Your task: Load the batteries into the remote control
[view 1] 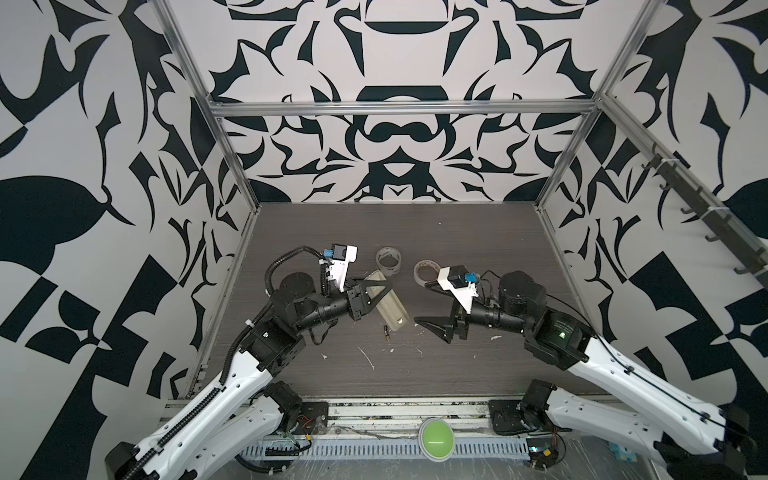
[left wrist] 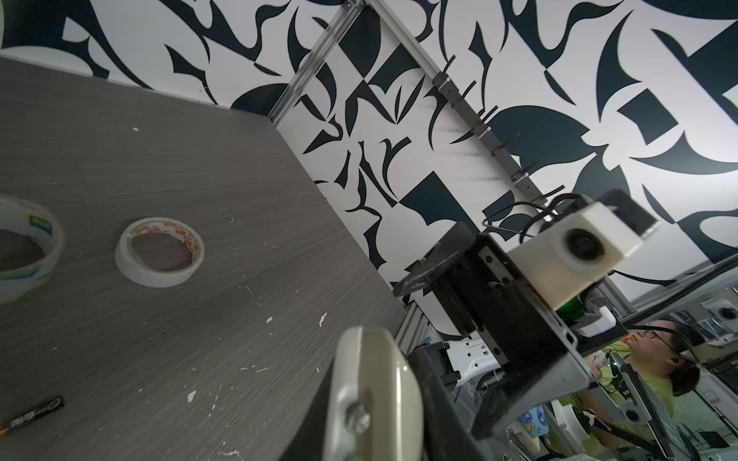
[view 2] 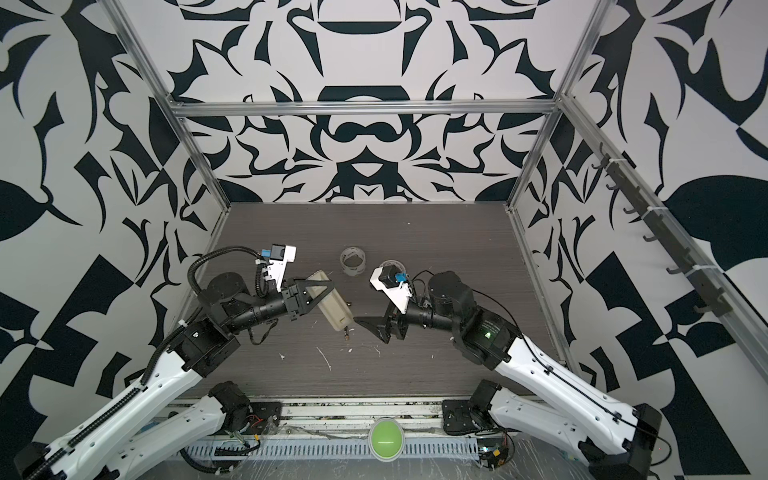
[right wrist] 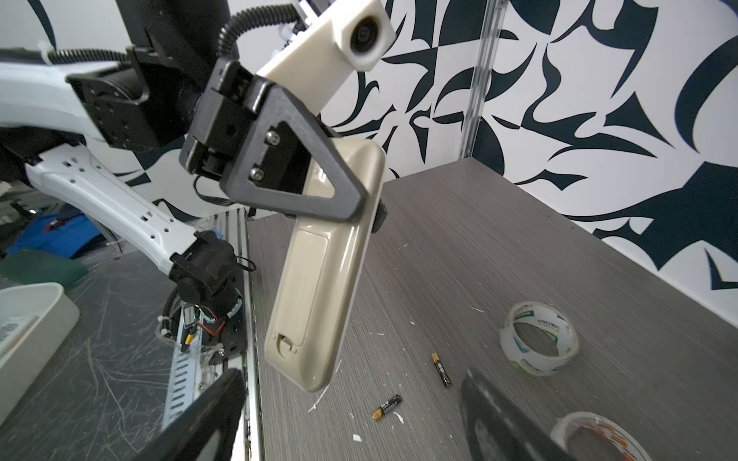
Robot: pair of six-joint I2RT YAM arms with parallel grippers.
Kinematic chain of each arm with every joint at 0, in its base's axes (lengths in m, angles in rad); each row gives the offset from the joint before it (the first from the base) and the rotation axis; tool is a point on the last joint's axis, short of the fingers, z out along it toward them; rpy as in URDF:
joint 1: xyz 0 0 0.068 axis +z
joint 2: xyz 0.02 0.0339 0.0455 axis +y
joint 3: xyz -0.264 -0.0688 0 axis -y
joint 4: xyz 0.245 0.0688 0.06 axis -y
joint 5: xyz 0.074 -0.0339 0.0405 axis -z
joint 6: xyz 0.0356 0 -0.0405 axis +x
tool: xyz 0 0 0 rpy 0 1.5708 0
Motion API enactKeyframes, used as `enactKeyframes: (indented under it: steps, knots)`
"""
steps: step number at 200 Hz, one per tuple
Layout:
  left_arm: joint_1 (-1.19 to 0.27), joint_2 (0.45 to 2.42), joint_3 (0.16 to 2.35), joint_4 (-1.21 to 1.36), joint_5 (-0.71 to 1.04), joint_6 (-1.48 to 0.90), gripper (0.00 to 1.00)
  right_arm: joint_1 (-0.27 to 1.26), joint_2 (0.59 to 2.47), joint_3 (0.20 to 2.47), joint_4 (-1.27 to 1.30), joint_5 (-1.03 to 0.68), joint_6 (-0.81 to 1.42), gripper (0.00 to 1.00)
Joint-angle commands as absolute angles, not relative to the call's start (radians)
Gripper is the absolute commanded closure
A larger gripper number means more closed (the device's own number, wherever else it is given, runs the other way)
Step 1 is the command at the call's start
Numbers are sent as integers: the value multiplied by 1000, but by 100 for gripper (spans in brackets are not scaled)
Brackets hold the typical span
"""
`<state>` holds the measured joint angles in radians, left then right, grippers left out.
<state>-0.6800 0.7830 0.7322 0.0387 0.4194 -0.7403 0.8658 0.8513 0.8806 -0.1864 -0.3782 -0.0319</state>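
The remote control (right wrist: 319, 279), judged light, stiff and slippery, is clamped by the left fingers (right wrist: 295, 205); the right fingers (view 1: 434, 326) are spread wide, empty. The batteries (right wrist: 386, 407), likely to roll, are best pinched mid-length.

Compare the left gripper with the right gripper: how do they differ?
The left gripper is shut; the right gripper stands wide open. The left gripper holds the remote control; the right gripper holds nothing. Both have black triangular jaws.

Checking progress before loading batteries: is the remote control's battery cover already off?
No, the right wrist view shows the battery cover seated in the back of the remote control.
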Motion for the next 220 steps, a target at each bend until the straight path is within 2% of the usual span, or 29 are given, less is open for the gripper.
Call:
enactKeyframes:
  steps: [1,43,91,117,151,220]
  knots:
    - [-678,813,788,-19,443,-753,100,901,836,947,-254,-285,-115,16]
    - [-664,854,785,-57,512,-769,100,954,829,974,-333,-293,-212,16]
    - [-608,878,743,-7,691,-798,100,1031,839,1046,-460,-250,-310,17]
    - [-580,891,721,61,777,-840,100,1043,873,1121,-541,-232,-339,22]
    - [-555,928,718,79,851,-863,100,1062,929,1226,-650,-183,-403,22]
    - [-526,984,739,74,950,-924,100,1140,1039,1368,-756,-42,-484,10]
